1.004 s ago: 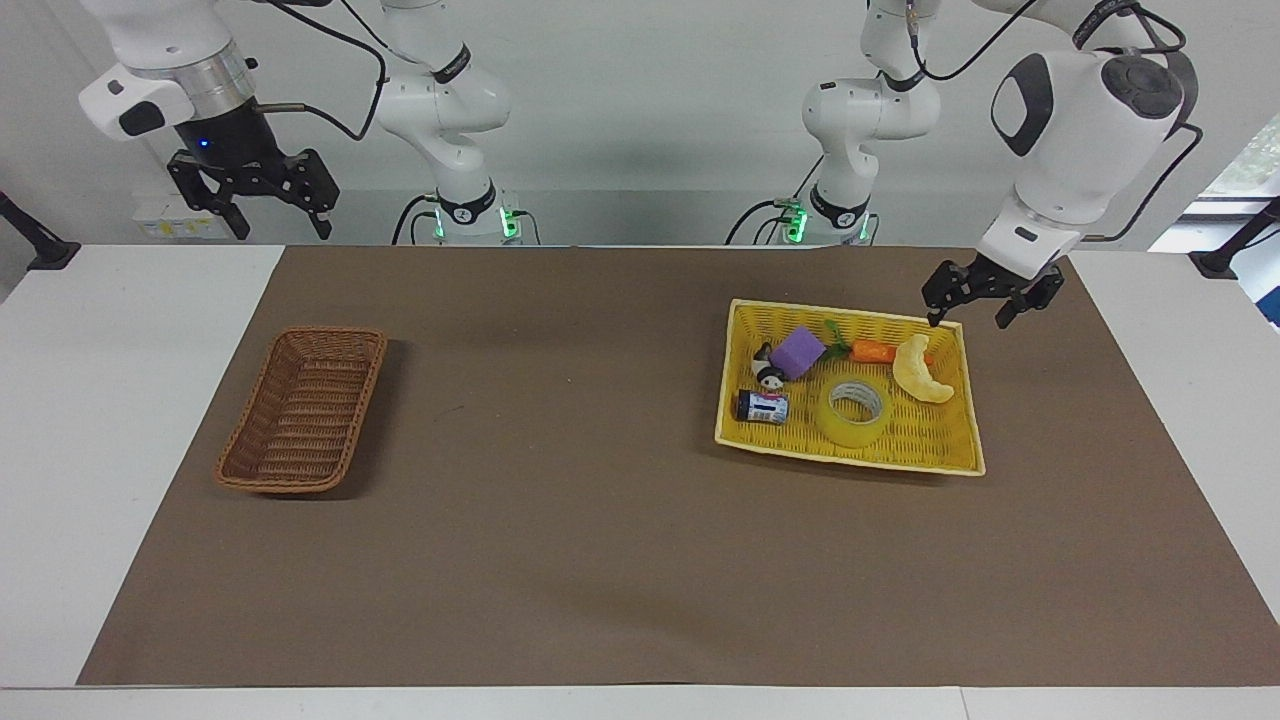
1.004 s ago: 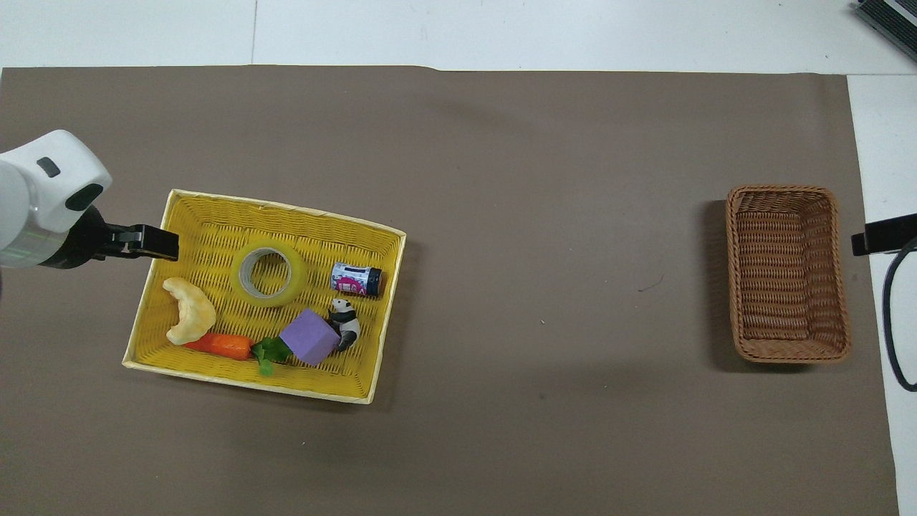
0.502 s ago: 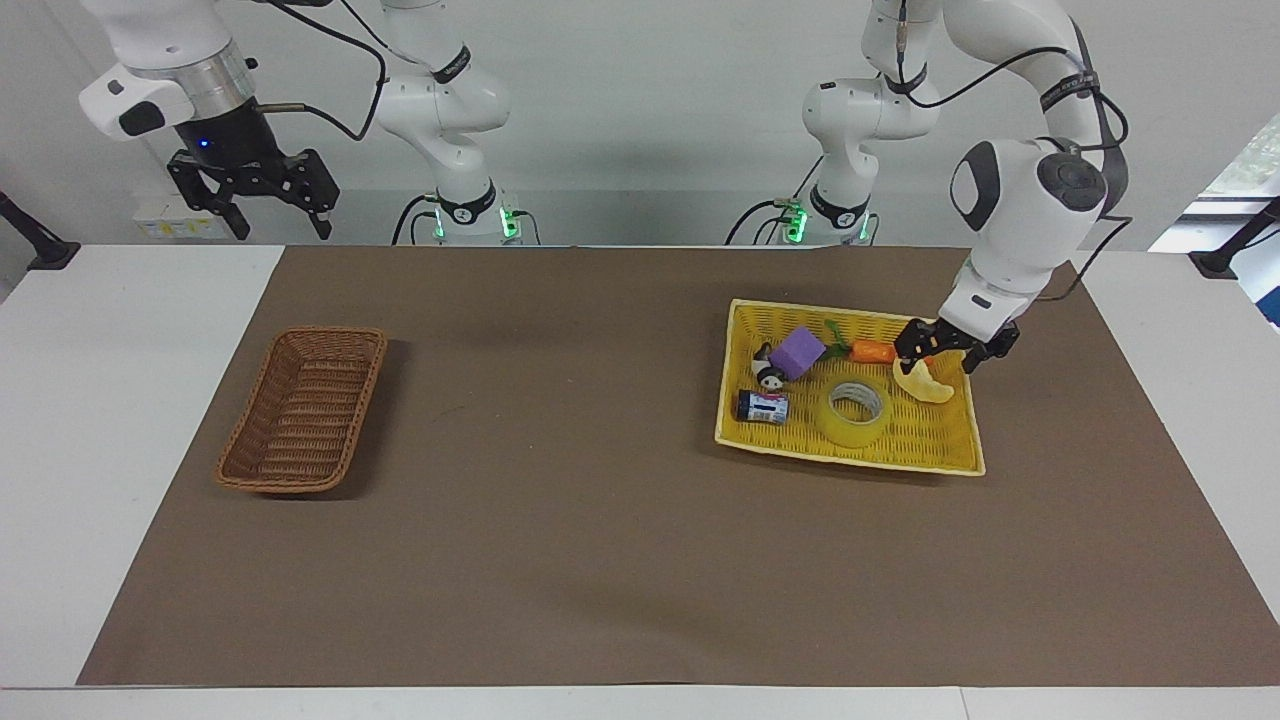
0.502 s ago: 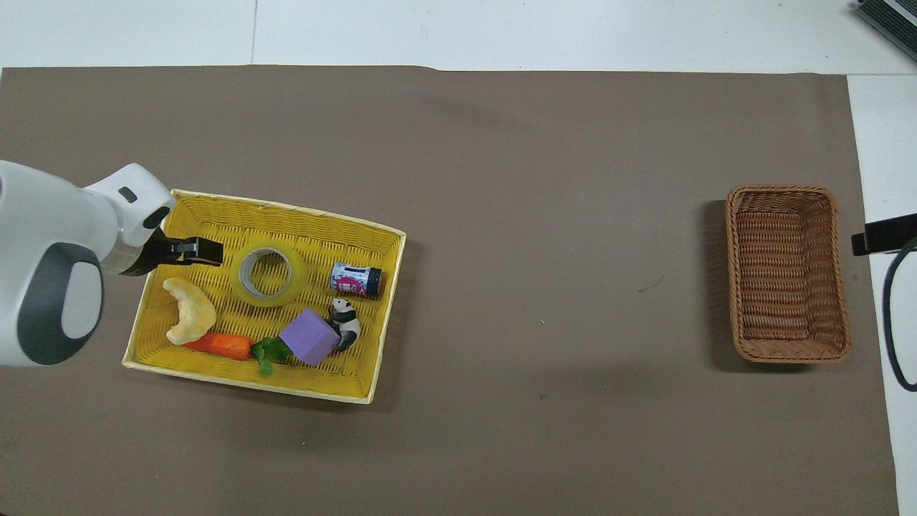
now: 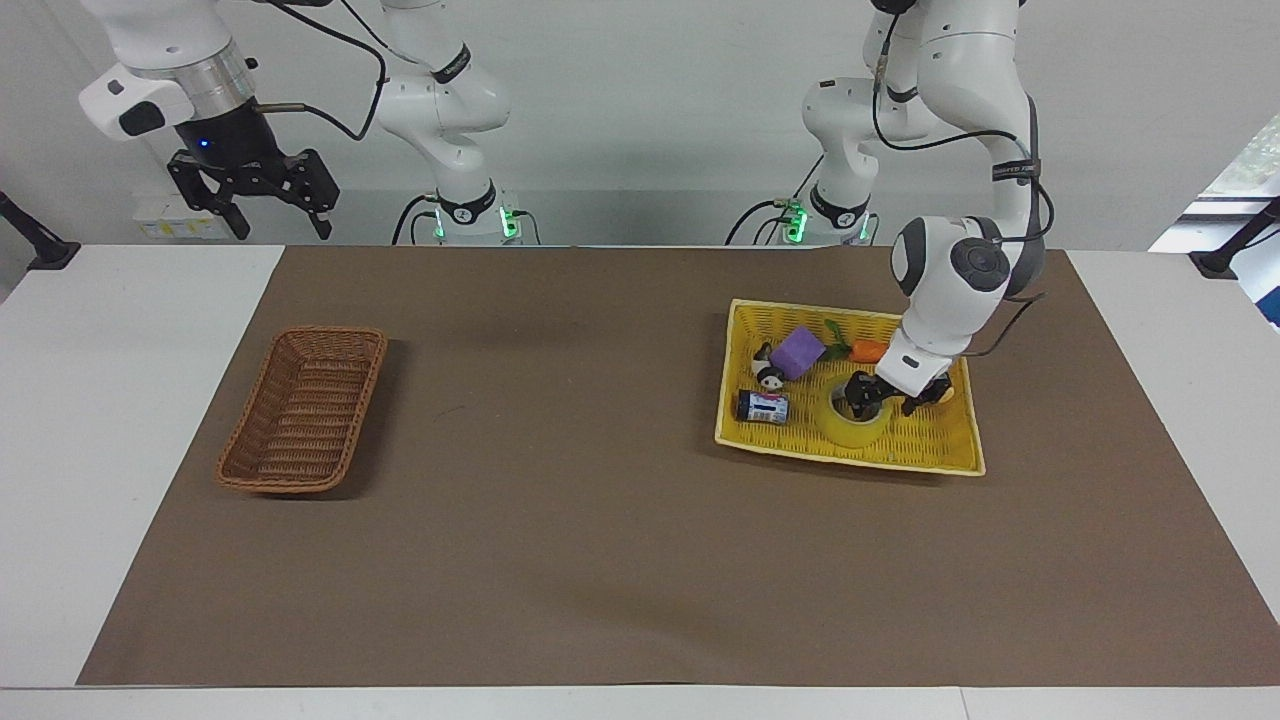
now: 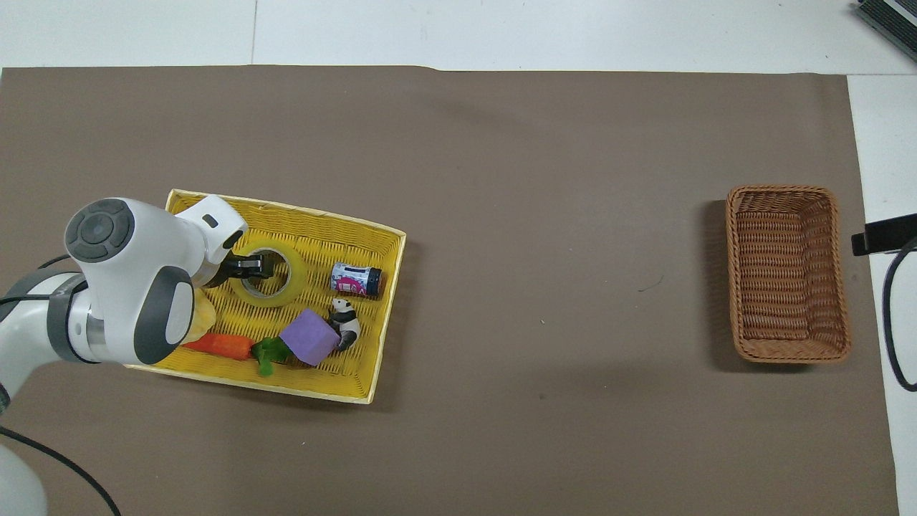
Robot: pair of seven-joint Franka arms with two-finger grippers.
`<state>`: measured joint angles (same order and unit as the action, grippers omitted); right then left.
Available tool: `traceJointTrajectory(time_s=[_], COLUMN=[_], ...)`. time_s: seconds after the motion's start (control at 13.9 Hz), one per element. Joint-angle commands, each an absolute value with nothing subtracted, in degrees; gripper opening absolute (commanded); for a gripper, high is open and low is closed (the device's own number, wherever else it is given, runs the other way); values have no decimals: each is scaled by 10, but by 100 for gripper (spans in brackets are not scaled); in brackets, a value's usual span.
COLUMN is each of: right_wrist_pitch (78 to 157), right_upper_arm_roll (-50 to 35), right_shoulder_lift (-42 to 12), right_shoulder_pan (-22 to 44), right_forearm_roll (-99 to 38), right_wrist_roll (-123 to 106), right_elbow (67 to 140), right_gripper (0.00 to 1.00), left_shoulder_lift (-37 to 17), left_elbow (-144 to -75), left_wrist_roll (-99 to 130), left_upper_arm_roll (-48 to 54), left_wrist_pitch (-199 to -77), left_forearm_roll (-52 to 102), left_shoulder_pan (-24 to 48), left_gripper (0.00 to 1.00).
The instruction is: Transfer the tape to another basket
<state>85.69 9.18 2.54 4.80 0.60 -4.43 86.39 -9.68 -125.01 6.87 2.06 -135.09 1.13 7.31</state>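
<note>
We see the left gripper (image 5: 880, 396) lowered onto the tape (image 5: 853, 420), which lies flat, core upward, in the yellow tray (image 5: 900, 452). Its fingers (image 6: 252, 266) stand apart astride the roll's wall, one inside the core, not yet clenched. The basket (image 5: 303, 410) sits well apart from the tape. The right gripper (image 5: 255, 190) waits raised, fingers spread.

1. The left arm reaches steeply down, wrist bent, white forearm angled toward the table.
2. The left gripper (image 5: 884, 397) (image 6: 251, 267) points downward, its fingers spread.
3. The right arm waits, raised at its own end.
4. The right gripper (image 5: 270, 222) hangs high, its fingers spread wide.
</note>
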Motion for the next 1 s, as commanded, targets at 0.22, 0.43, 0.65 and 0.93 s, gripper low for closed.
traceJointTrajectory(time_s=[0.22, 0.43, 0.65, 0.93], right_wrist_pitch=[858, 858, 858, 858], right_upper_arm_roll=[91, 91, 91, 91], right_shoulder_lift=[25, 25, 25, 25], right_shoulder_pan=[44, 44, 44, 44], right_forearm_roll=[-3, -3, -3, -3], right_wrist_roll=[-55, -55, -55, -55], right_elbow=[863, 863, 863, 863], right_gripper=[100, 100, 100, 100], left_shoulder_lift=[-77, -73, -70, -63], left_elbow=[-1253, -1195, -1144, -1133], left_wrist_roll=[75, 75, 75, 114], left_upper_arm_roll=[14, 13, 13, 15], left_wrist_pitch=[-1335, -1244, -1174, -1158], left_forearm_roll=[15, 15, 15, 14], left_shoulder_pan=[81, 79, 76, 87], left_gripper=[0, 0, 0, 0])
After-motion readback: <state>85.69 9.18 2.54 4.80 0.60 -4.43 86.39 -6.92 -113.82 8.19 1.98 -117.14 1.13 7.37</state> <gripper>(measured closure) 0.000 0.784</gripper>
